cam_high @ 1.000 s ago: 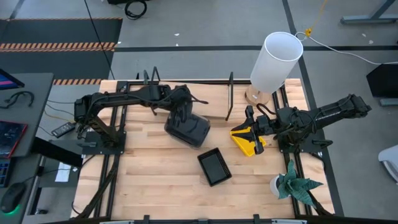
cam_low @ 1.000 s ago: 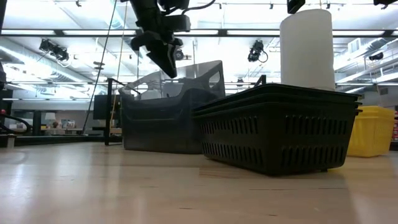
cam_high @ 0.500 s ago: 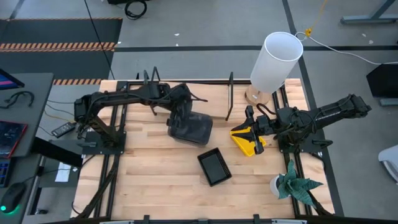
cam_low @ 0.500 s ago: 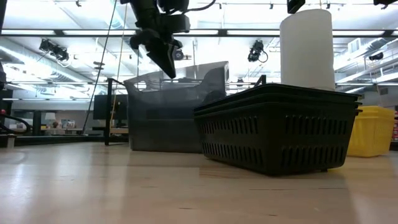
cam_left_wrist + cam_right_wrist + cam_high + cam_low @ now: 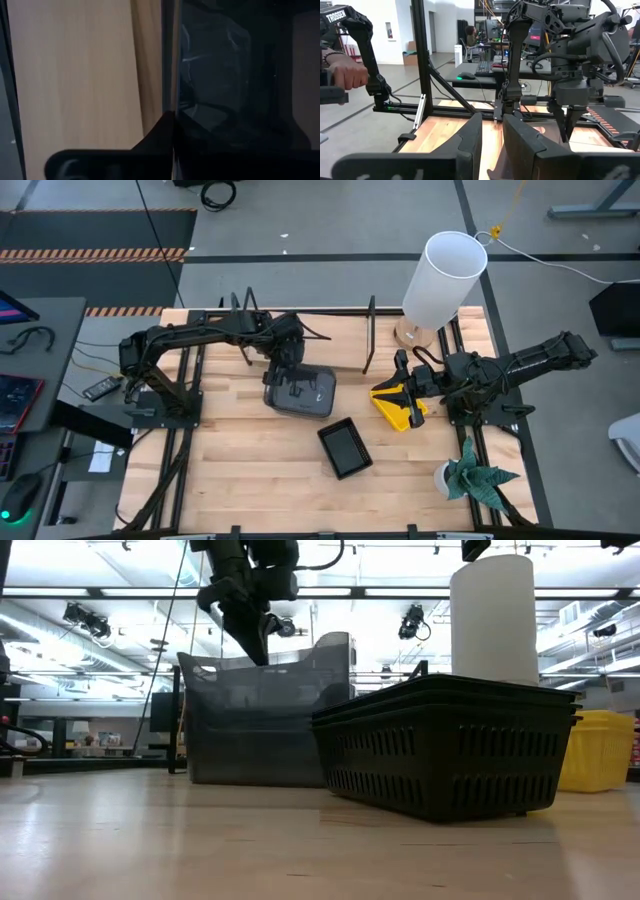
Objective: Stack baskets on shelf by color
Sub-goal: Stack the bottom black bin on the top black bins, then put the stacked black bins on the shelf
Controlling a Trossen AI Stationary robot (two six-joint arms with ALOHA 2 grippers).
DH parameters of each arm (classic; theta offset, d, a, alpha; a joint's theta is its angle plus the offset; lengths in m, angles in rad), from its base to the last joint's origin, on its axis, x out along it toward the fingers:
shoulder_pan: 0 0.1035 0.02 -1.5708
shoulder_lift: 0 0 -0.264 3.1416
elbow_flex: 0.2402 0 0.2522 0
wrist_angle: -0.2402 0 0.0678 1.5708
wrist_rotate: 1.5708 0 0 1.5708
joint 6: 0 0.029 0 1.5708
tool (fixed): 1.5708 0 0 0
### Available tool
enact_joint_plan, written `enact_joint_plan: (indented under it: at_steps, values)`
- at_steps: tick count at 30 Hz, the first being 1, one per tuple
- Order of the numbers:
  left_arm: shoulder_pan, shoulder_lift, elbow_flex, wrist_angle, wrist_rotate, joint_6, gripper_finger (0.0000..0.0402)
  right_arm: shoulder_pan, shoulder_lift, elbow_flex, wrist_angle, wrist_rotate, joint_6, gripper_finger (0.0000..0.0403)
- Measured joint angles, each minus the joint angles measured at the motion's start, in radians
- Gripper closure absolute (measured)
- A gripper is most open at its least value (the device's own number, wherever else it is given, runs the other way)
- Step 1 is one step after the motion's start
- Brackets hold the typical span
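Observation:
My left gripper [image 5: 284, 370] is shut on the rim of a grey basket [image 5: 300, 392], which stands upright with its opening up, just on the near side of the shelf [image 5: 335, 345] and its black wire uprights [image 5: 368, 335]. Nested black mesh baskets [image 5: 345, 447] [image 5: 445, 745] rest on the table closer to its near edge. A yellow basket [image 5: 395, 408] [image 5: 600, 750] sits under my right gripper [image 5: 492, 142]. That gripper points level toward the table's left, its fingers a small gap apart with nothing showing between them. My left gripper holds the grey basket by the top edge of its wall [image 5: 172, 95], on the side toward the table's far left. One finger [image 5: 155, 137] is outside the wall, the other inside. The fingers [image 5: 250, 635] come steeply from above. The basket stands upright with its bottom down on the wood.
A tall white cylinder [image 5: 440, 275] stands at the far right corner and a small potted plant [image 5: 470, 478] at the near right. A person's hand [image 5: 342, 75] shows beyond the table's near side. Bare wood lies at the near left.
My left gripper has turned about its wrist and shifted a little toward the table's left. The grey basket has swung round with it: it stood skewed and tipped a second ago and now stands square and upright, slightly farther left. My right arm has kept still.

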Motion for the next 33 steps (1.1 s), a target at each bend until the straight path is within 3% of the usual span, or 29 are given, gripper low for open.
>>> enact_joint_plan:
  at_steps: [14, 21, 27, 33]
  values:
    - [-0.002, 0.000, 0.000, -0.003, -0.038, -0.074, 0.0294, 0.000, 0.000, 0.000, 0.004, 0.000, 0.000, 0.0320]
    - [-0.041, 0.000, 0.000, -0.143, -0.045, -0.058, 0.0281, 0.000, 0.000, 0.000, 0.004, 0.000, 0.002, 0.0320]
    - [-0.153, 0.000, 0.000, -0.325, -0.149, 0.279, 0.0291, 0.000, 0.000, 0.000, 0.004, 0.000, 0.001, 0.0320]
    - [-0.256, 0.000, 0.000, -0.329, -0.268, 0.535, 0.0268, 0.000, 0.000, 0.000, 0.003, 0.000, 0.002, 0.0320]
